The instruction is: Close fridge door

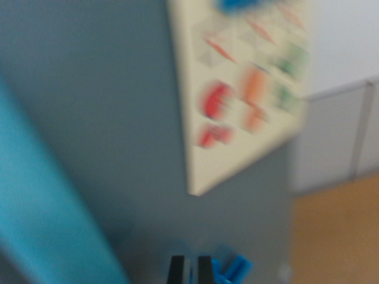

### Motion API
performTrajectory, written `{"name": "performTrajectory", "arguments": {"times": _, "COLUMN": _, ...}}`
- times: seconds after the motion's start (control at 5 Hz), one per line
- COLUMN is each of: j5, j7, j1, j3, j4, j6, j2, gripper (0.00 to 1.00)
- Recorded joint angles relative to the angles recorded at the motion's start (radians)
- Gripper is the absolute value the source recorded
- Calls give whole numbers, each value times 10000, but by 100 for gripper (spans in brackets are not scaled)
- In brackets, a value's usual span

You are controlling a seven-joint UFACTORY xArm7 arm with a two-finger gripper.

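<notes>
The picture is blurred by motion. A grey fridge door [118,118] fills most of the wrist view, very close to the camera. A cream sheet [243,89] with red, orange and green pictures is stuck on it at the upper right. My gripper [190,269] shows at the bottom edge as two dark fingertips standing close together, right against the grey surface. Nothing is seen between them. Something blue sits just to the wrist view's right of the fingertips.
A turquoise band [41,213] runs diagonally down the wrist view's left. Past the door's right edge lie a grey wall panel [331,136] and a wooden floor [337,231].
</notes>
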Motion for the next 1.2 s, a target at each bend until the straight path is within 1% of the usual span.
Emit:
{"name": "performTrajectory", "arguments": {"times": 0.2, "j5": 0, "j7": 0, "j1": 0, "j3": 528, "j4": 169, "j6": 0, "j2": 1, "gripper": 100}}
{"name": "performTrajectory", "arguments": {"times": 0.4, "j5": 0, "j7": 0, "j1": 0, "j3": 528, "j4": 169, "j6": 0, "j2": 1, "gripper": 100}}
{"name": "performTrajectory", "arguments": {"times": 0.6, "j5": 0, "j7": 0, "j1": 0, "j3": 894, "j4": 242, "j6": 0, "j2": 51, "gripper": 100}}
{"name": "performTrajectory", "arguments": {"times": 0.8, "j5": 0, "j7": 0, "j1": 0, "j3": 894, "j4": 242, "j6": 0, "j2": 51, "gripper": 100}}
{"name": "performTrajectory", "arguments": {"times": 1.0, "j5": 0, "j7": 0, "j1": 0, "j3": 1128, "j4": 450, "j6": 0, "j2": 335, "gripper": 100}}
{"name": "performTrajectory", "arguments": {"times": 1.2, "j5": 0, "j7": 0, "j1": 0, "j3": 1128, "j4": 450, "j6": 0, "j2": 335, "gripper": 100}}
